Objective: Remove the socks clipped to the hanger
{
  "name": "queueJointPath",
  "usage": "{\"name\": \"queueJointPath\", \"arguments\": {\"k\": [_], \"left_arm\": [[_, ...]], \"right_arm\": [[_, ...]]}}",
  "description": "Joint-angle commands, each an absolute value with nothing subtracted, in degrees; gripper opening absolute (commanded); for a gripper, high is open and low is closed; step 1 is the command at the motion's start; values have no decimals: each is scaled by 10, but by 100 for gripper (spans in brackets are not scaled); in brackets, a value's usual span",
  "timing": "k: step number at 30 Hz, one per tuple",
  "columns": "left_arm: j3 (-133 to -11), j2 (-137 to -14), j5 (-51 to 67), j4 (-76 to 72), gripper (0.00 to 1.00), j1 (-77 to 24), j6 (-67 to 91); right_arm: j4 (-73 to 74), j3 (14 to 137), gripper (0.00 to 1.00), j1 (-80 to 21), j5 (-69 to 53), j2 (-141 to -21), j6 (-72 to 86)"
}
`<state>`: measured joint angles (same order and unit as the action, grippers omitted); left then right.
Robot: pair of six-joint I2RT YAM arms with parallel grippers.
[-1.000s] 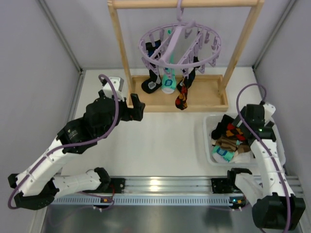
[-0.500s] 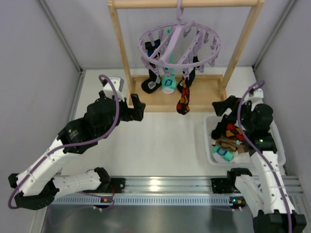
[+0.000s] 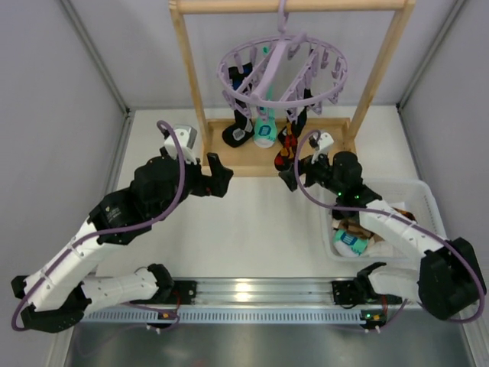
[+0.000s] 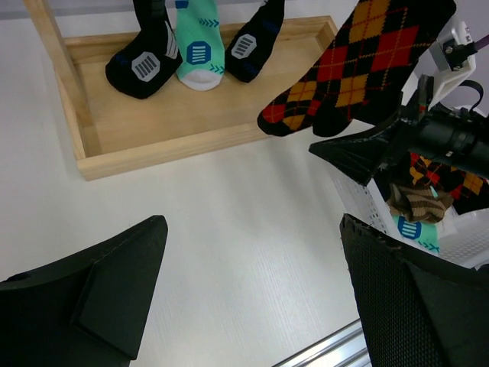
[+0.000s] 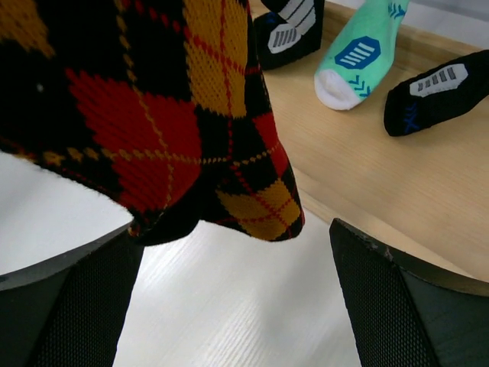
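The lavender hanger (image 3: pixel 283 73) hangs by its hook from the wooden rack. Clipped to it are a black sock (image 3: pixel 238 131), a teal-white sock (image 3: pixel 264 131), another black sock (image 3: pixel 299 121) and a red-orange-black argyle sock (image 3: pixel 286 155). My right gripper (image 3: pixel 298 164) is open right at the argyle sock; in its wrist view the sock's toe (image 5: pixel 153 99) hangs just above the gap between the wide-apart fingers (image 5: pixel 412 306). My left gripper (image 3: pixel 218 176) is open over bare table left of the socks, holding nothing (image 4: pixel 252 260). Its view shows the argyle sock (image 4: pixel 359 69) and the right gripper (image 4: pixel 382 145).
The wooden frame rack's base tray (image 3: pixel 328 157) lies under the hanging socks. A white bin (image 3: pixel 325 222) holding removed socks, a brown striped one among them, stands at the right. A metal rail (image 3: pixel 252 294) runs along the near edge. Grey walls close in both sides.
My right arm swung from over the white bin to the left, up to the argyle sock, with its jaws spread wide. The left arm shifted only slightly.
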<state>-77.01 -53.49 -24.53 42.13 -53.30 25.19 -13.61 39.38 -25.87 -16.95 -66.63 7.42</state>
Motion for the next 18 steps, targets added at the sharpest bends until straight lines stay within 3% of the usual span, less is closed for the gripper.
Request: {"name": "queueJointPath", "arguments": {"k": [1,8,12,15,16,18], "left_arm": [[-766,-530,-236,413,98,-533,257],[-765,-540,-235,413,98,-533,259],[-773,-546,-239,413,98,-533,268],[-781,-548,-239,413,98,-533,275],[-783,-548,-239,413,98,-533,277],[-789,-549,-248,412,98,-533,281]], "right_arm": [[-260,389,99,-286,-101,-682,45],[-354,400,99,-315,-28,-748,54],[-357,430,90,-338,-13,-789,40],[-372,434,72,-356,11,-809,26],[-393,426,52,-364,21,-812,22],[-413,417,28,-376,41,-808,22]]}}
